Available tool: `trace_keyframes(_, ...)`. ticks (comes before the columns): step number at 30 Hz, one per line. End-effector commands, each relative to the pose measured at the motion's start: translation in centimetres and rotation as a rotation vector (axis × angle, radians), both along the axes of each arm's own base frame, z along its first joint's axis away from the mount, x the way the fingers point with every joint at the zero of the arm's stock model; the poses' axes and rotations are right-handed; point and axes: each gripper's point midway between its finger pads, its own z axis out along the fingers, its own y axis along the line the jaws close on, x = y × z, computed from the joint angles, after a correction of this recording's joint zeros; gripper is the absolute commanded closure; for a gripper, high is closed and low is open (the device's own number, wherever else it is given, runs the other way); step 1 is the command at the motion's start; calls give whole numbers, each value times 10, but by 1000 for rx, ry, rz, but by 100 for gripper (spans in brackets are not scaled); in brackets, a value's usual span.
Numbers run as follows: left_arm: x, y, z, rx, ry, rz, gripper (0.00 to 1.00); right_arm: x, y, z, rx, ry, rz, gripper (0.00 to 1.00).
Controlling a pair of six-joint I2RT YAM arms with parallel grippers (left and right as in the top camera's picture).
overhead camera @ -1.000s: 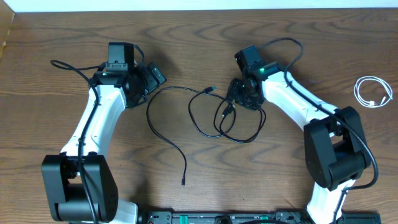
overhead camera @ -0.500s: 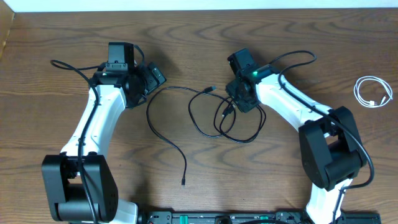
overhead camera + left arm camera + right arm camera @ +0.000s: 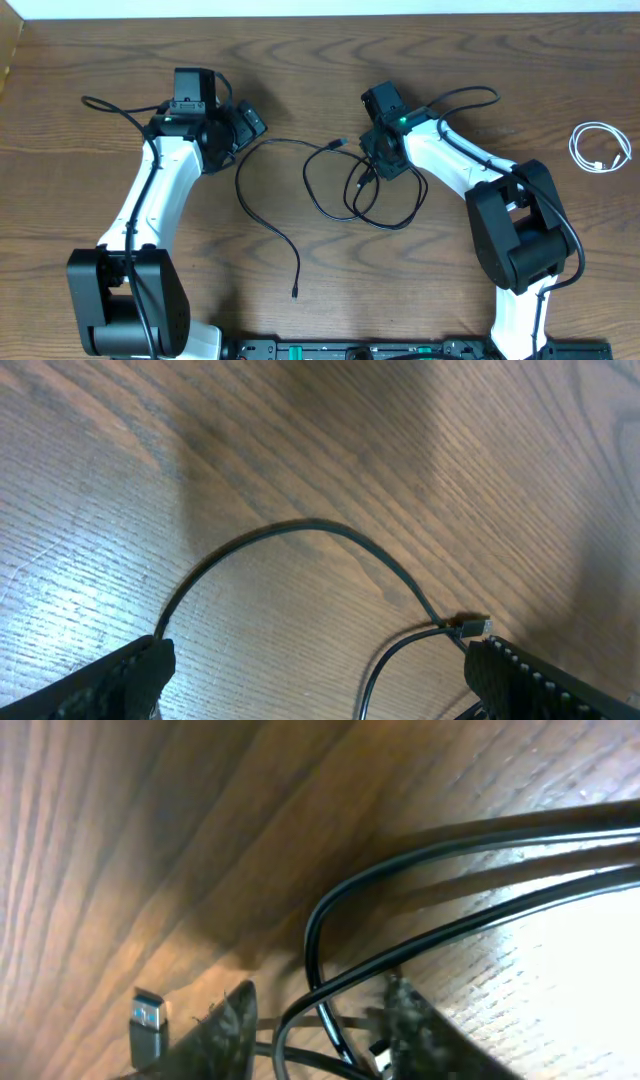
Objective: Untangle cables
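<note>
The right gripper [image 3: 315, 1020], jaws apart, straddles the tangled black cables [image 3: 308, 945], ready to pinch one strand and draw it free; the left gripper [image 3: 320, 665] hangs open, empty.

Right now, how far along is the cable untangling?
Done: the short coiled white cable lies apart at the wooden table's right. In hand: the open right gripper sits low over the two thin black cables, strands between its fingers. Left: those black loops cross each other mid-table, nothing separated; the open left gripper holds nothing.
</note>
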Motion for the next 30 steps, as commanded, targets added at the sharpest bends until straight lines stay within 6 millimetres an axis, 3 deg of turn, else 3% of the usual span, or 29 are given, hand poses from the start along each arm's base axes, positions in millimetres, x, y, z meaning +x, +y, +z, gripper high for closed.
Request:
trace_keyframes(1,-4,4,-7,15,20,4,2,-9,-4,-22,-48,40,33,73)
trace_keyframes(4,-4,4,-7,15,20,4,2,-8,-6,-22,-58,36,35,77)
trace_keyframes(10,-4,4,-7,15,20,4,2,-7,-6,-21,-56,31,36,73)
trace_keyframes(17,-4,4,-7,15,20,4,2,-4,11,-18,23,21,58,73)
trace_keyframes(20,-4,4,-7,15,20,4,2,-4,10,-18,16,19,56,83)
trace_keyframes(30,-4,4,-7,15,20,4,2,-4,15,-20,-12,-5,71,80)
